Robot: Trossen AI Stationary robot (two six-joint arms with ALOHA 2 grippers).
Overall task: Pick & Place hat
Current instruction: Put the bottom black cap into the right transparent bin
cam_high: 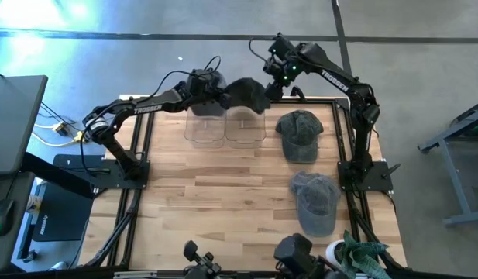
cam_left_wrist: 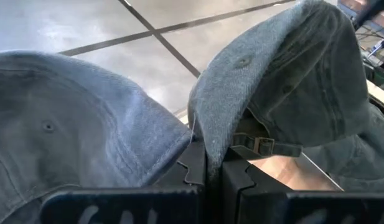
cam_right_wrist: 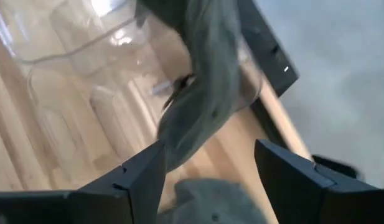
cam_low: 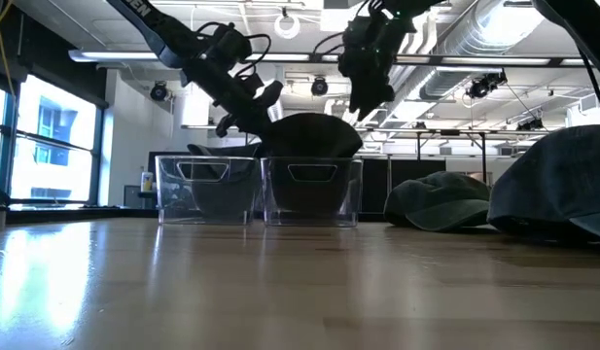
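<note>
While the left gripper (cam_left_wrist: 213,165) pinches the edge of a dark denim cap (cam_high: 249,93) with its fingers pressed together on the fabric, that cap hangs over the right one of two clear plastic bins (cam_high: 245,128) at the table's (cam_high: 223,194) far edge. Just above it, the right gripper (cam_right_wrist: 207,168) has its fingers spread wide, holding nothing. Two more denim caps (cam_high: 300,133) lie on the table's right side.

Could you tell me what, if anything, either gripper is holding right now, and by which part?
The left gripper is shut on the hat over the clear bins, pinching a fold of fabric at its edge. The right gripper is open and holds nothing.
</note>
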